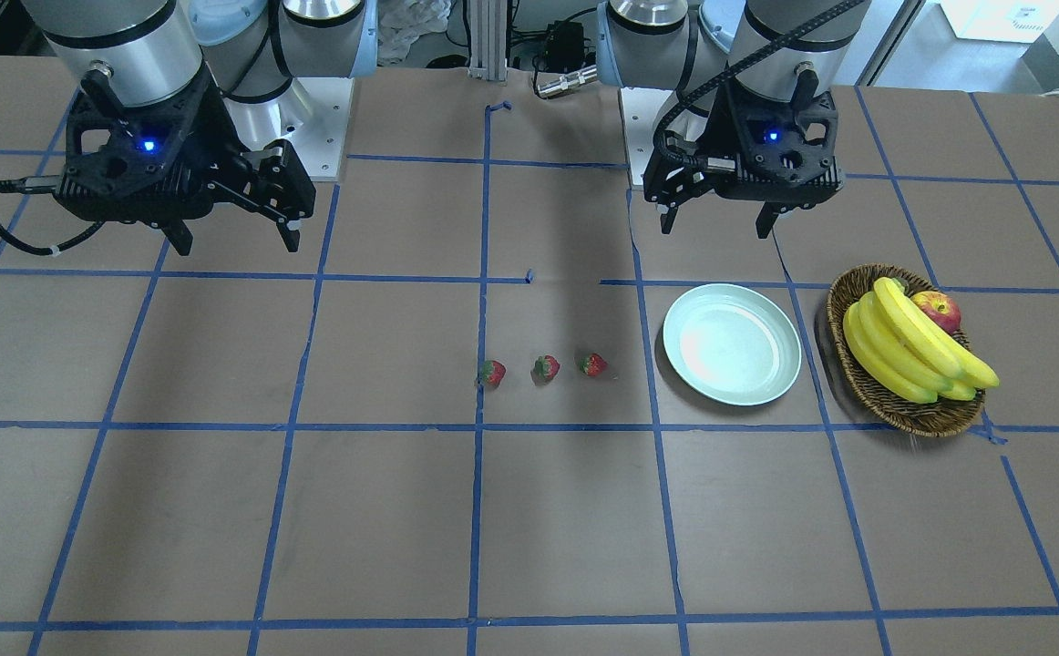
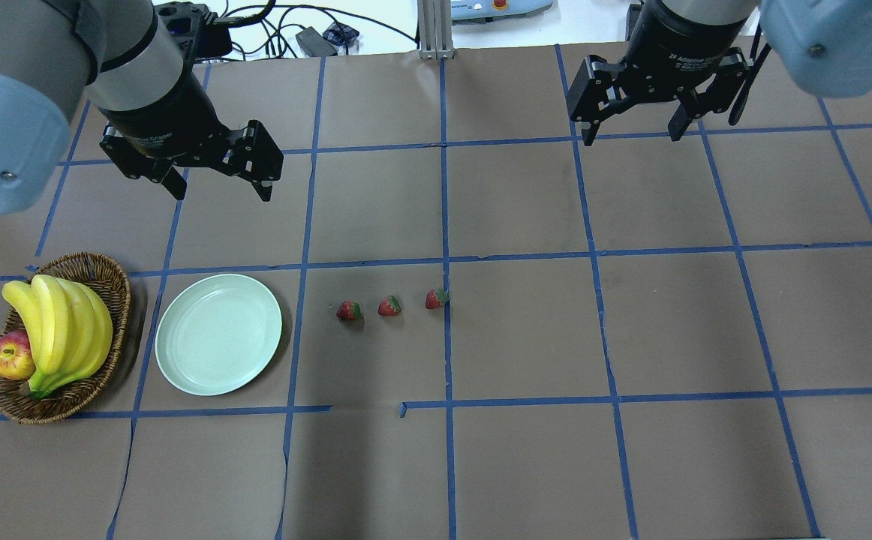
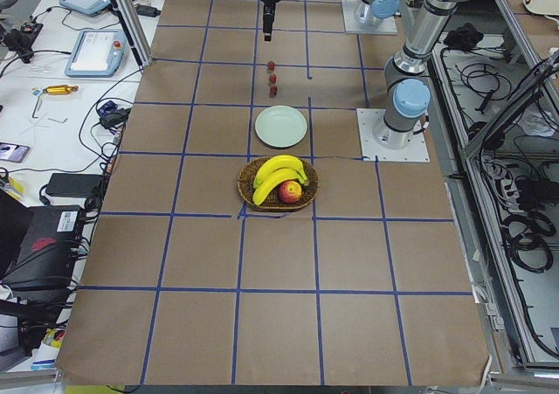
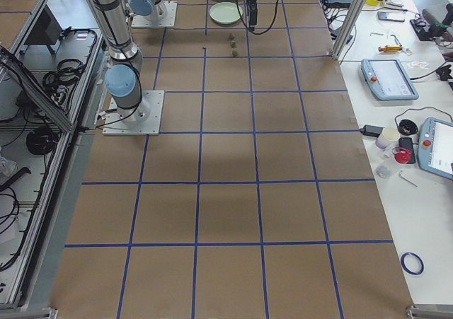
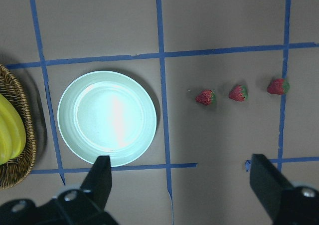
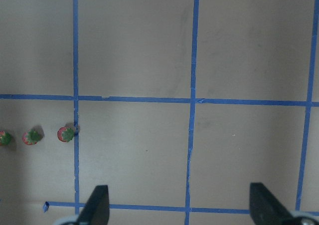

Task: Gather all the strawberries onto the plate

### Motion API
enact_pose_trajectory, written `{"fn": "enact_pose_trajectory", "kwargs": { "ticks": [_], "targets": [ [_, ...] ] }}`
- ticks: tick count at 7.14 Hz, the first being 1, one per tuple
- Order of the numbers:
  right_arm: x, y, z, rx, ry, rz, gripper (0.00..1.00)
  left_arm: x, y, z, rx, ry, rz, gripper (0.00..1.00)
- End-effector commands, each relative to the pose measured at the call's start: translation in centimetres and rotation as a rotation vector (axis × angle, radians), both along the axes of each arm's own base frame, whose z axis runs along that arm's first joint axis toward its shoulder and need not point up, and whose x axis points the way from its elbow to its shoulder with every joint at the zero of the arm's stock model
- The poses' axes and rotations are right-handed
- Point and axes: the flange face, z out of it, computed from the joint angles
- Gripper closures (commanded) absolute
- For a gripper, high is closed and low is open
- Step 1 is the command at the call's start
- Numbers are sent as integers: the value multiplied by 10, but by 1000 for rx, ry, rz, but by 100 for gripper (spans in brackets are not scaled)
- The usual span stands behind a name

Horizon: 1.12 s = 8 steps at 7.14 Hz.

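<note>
strawberries [image 2: 389, 306], red and green-capped, lie in line; left hand [image 2: 222, 193] and right hand [image 2: 635, 139] spread.

Seen from above, the strawberries [image 2: 389, 305] lie in a row with small gaps and bare table [image 2: 556, 337] around. The plate [image 2: 218, 334] sits at their 9 o'clock, open table between. The basket [image 2: 91, 259] stands beyond it.
</note>
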Motion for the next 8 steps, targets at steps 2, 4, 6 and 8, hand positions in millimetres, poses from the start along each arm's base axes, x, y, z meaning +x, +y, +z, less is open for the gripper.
{"fn": "enact_pose_trajectory", "kwargs": {
  "ticks": [2, 4, 6, 8],
  "targets": [
    [-1, 2, -2, 8, 2, -1, 0, -7, -12, -37, 64, 5, 19, 0],
    [-2, 1, 0, 5, -2, -3, 0, -29, -25, -134, 65, 112, 23, 0],
    [-2, 1, 0, 7, -2, -5, 0, -40, -2, -237, 70, 105, -2, 5],
    [-2, 1, 0, 8, -1, -5, 0, -40, 1, -294, 116, 63, 5, 9]
  ]
}}
